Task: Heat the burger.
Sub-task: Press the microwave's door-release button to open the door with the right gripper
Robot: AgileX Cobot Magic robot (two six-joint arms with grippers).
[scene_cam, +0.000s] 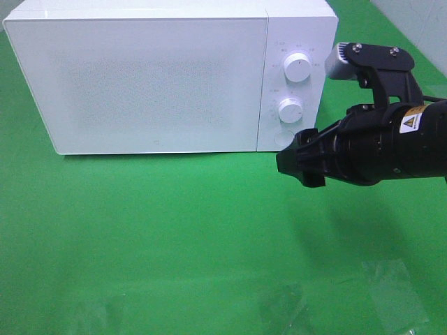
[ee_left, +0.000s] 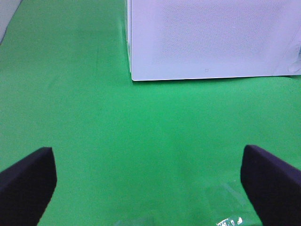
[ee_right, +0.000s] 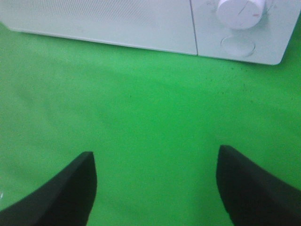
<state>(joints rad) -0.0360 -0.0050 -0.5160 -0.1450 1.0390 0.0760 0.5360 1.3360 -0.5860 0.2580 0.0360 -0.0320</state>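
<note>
The burger is out of view in every frame. A white microwave (scene_cam: 154,77) stands at the back of the green table with its door closed. My right gripper (scene_cam: 297,164) hovers just in front of the microwave's control panel, below the lower knob (scene_cam: 290,110). In the right wrist view its fingers (ee_right: 66,188) stand apart, the right gripper (ee_right: 155,157) open with only green table between them. The left gripper (ee_left: 148,155) shows only in its wrist view, wide open and empty, facing the microwave's (ee_left: 207,37) lower left corner from some way back.
The panel carries an upper knob, a lower knob and a round button (scene_cam: 283,137), the last two seen close in the right wrist view. Patches of clear film (scene_cam: 391,286) lie on the green cloth (scene_cam: 174,230) near the front edge.
</note>
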